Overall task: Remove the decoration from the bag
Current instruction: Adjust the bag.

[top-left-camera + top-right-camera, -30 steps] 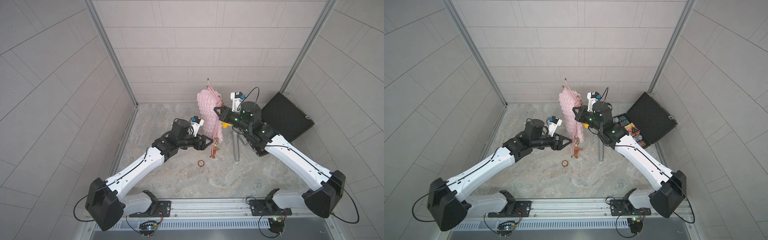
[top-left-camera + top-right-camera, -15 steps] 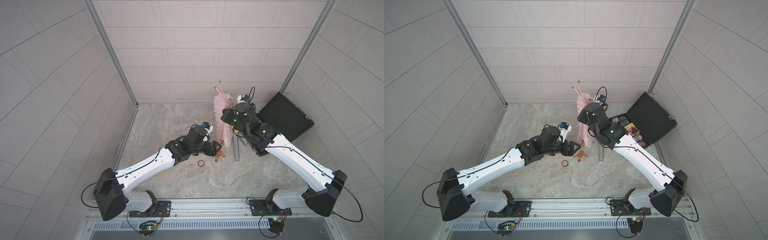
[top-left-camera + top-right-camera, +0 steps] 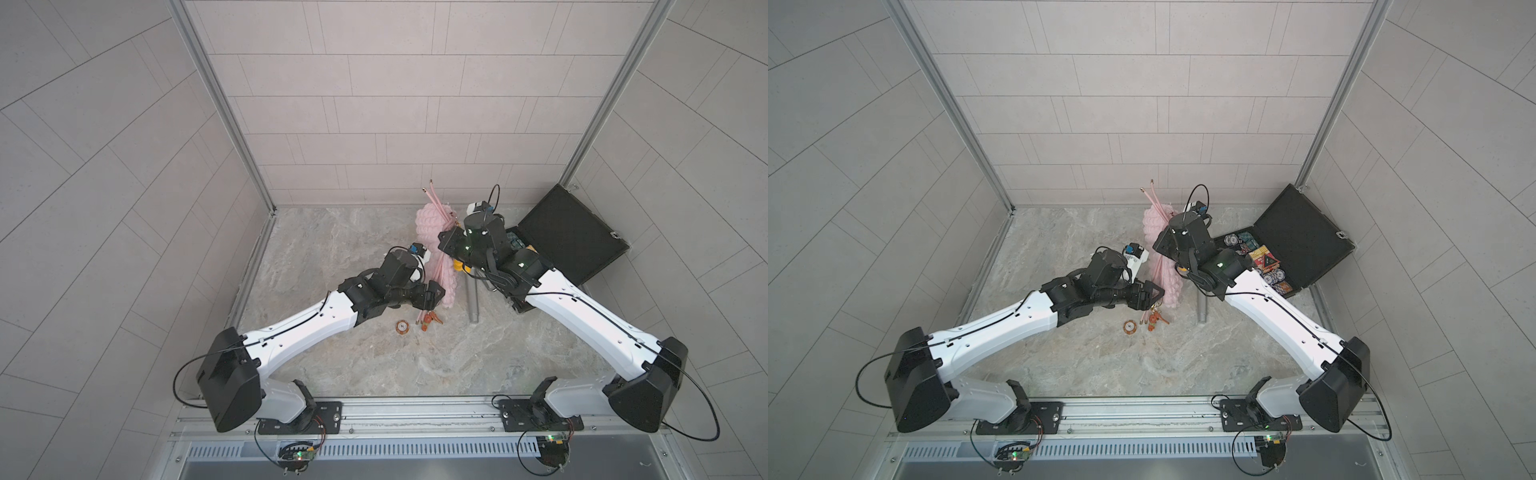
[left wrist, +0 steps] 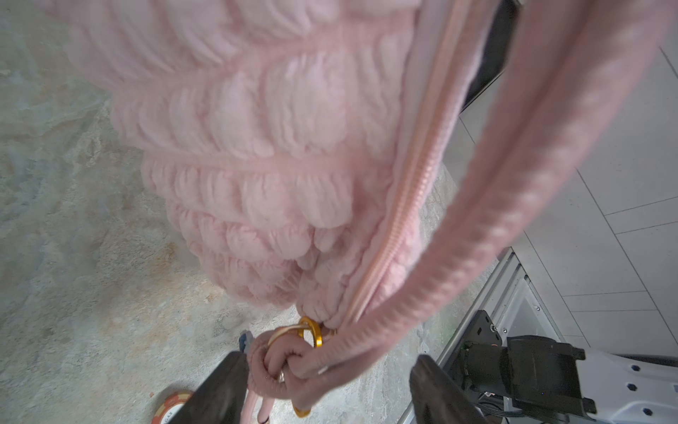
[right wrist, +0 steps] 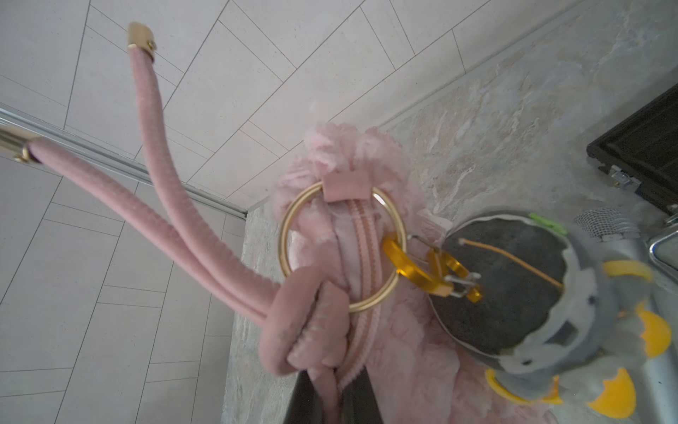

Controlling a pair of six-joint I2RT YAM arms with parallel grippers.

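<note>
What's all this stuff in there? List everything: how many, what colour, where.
table: one, grey-beige marble look
bag: one, pink, puffy, mid-table towards the back
cord straps: pink, knotted on the bag; two gold-capped ends stick up
ring: one, gold, at the bag's end
carabiners: two, orange, one at each end of the bag
plush toy: one, grey and yellow, by the back carabiner
briefcase: one, black, open, back right corner
poker chips: many, mixed colours, inside the briefcase
microphone: one, silver, lying between bag and briefcase
loose chip: one, orange and white, in front of the bag
orange bits: small cluster beside the loose chip, unclear
left gripper: one, black, open around a strap knot
right gripper: one, black, shut on the cord straps
</note>
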